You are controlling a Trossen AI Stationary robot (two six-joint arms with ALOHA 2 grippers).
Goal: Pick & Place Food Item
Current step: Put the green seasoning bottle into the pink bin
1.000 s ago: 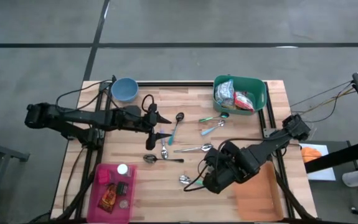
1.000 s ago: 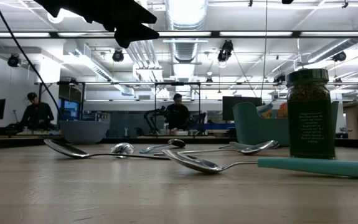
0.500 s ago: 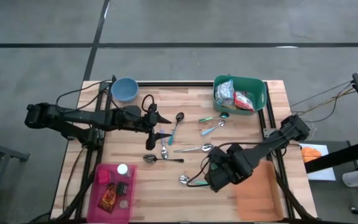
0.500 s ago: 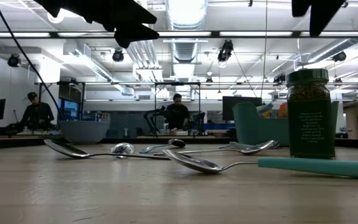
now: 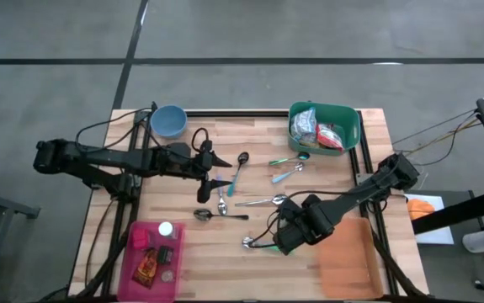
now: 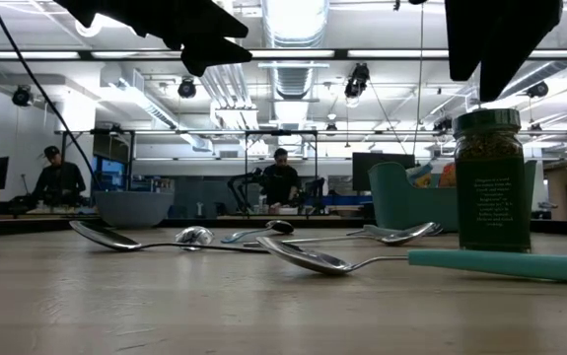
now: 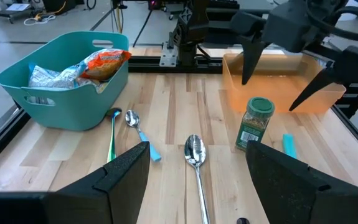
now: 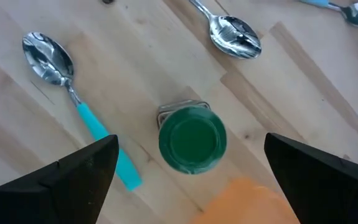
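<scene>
While the left gripper (image 5: 221,174) hangs unmoved over the spoons (image 5: 225,206), fingers apart and empty, the right gripper (image 8: 191,186) has dropped lower. It now hovers wide open directly above the green-lidded spice jar (image 8: 192,139), which stands upright just beside the orange tray (image 7: 284,78), ungripped.
</scene>
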